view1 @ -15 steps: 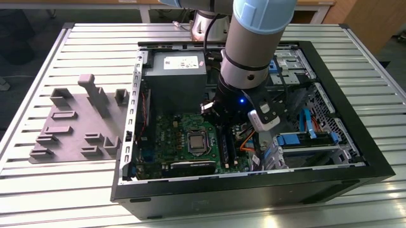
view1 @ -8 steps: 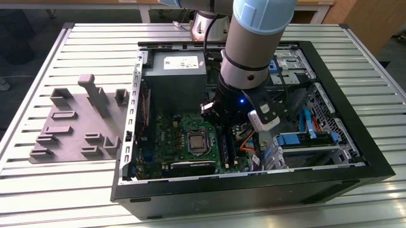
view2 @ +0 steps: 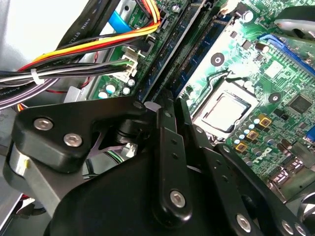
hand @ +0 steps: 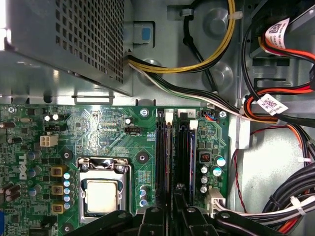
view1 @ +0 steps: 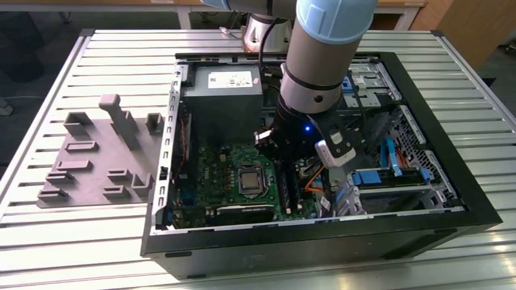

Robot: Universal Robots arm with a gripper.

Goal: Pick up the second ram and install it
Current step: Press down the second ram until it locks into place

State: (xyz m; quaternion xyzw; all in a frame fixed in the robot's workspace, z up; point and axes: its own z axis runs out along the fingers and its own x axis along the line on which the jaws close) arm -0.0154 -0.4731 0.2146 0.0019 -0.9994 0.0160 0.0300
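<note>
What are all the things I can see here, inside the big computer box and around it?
Computer case: one, black, open, on the slatted metal table.
Motherboard: one, green, on the case floor.
Processor: one, silver, in its socket on the motherboard.
Memory slots: a few, long and black, beside the processor.
Power supply: one, grey box, at the case's far end in the exterior view.
Cables: a bundle, yellow, orange, red, black and white.
Moulded tray: one, grey, on the exterior view's left of the case.
Robot arm: one, grey with light blue, reaching into the case.
Pincer: one, black, at the memory slots.
</note>
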